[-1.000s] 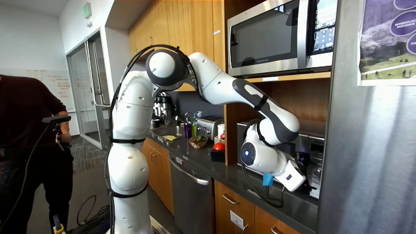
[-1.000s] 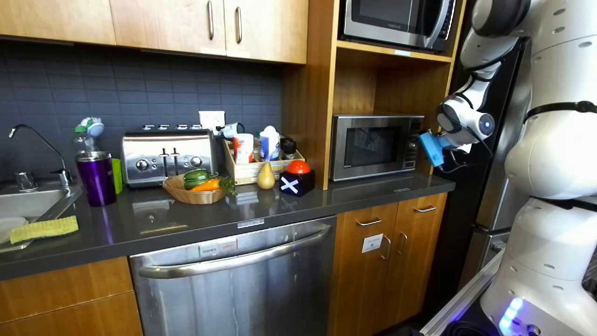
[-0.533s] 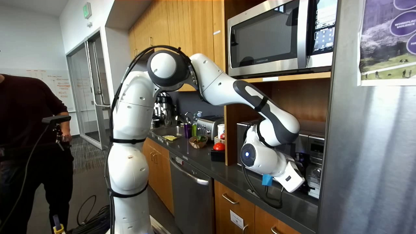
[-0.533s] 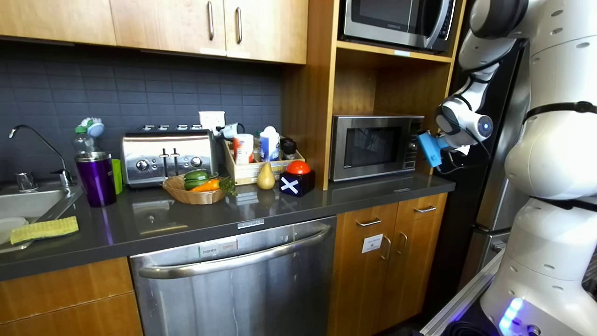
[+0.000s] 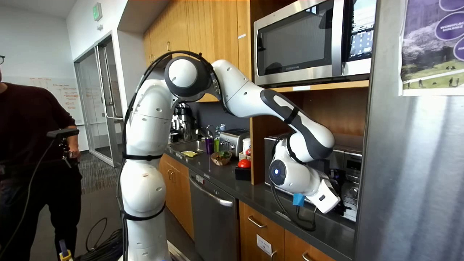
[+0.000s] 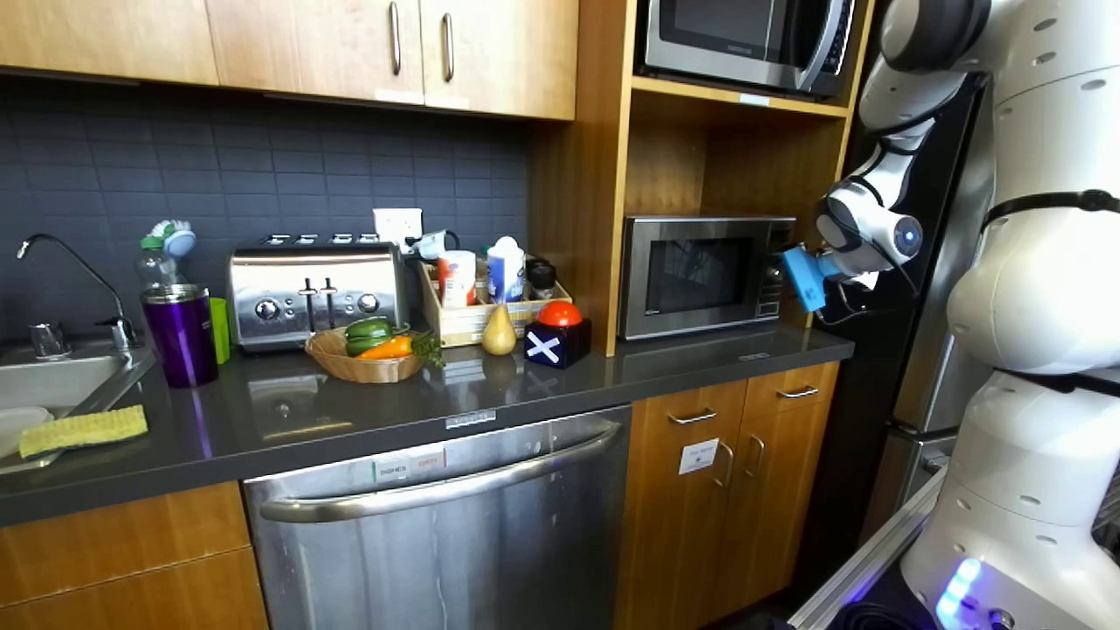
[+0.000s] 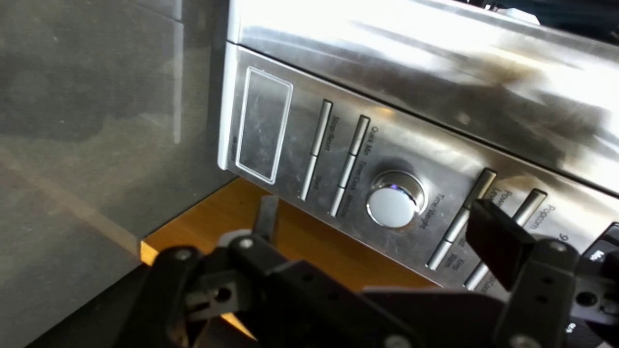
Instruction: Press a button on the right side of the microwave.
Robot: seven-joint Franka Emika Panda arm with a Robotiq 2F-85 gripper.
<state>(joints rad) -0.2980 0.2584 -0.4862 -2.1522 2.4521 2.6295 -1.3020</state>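
Note:
The microwave (image 6: pixel 700 271) is the smaller steel one on the counter, with a dark door window. In an exterior view the arm covers much of it, but its control strip (image 5: pixel 352 170) shows. In the wrist view the strip (image 7: pixel 271 125) appears close and tilted, with a silver knob (image 7: pixel 392 208), a Stop/Reset button (image 7: pixel 322 126), a Start button (image 7: pixel 308 179) and several more slim buttons. My gripper (image 7: pixel 377 207) is open and empty in front of the strip. One finger overlaps the slim buttons by the Power Level label, the other the wood; contact cannot be told.
A larger steel microwave (image 5: pixel 295 43) sits on the shelf above. A steel refrigerator (image 5: pixel 409 163) stands close beside the gripper. The wooden cabinet wall (image 6: pixel 577 175) is on the microwave's other side. A red dome button on a black box (image 6: pixel 558 332) stands on the counter (image 6: pixel 700 359).
The arm and wrist have shifted very slightly toward the microwave's control strip. The microwave has not moved. The person in the background has shifted a little.

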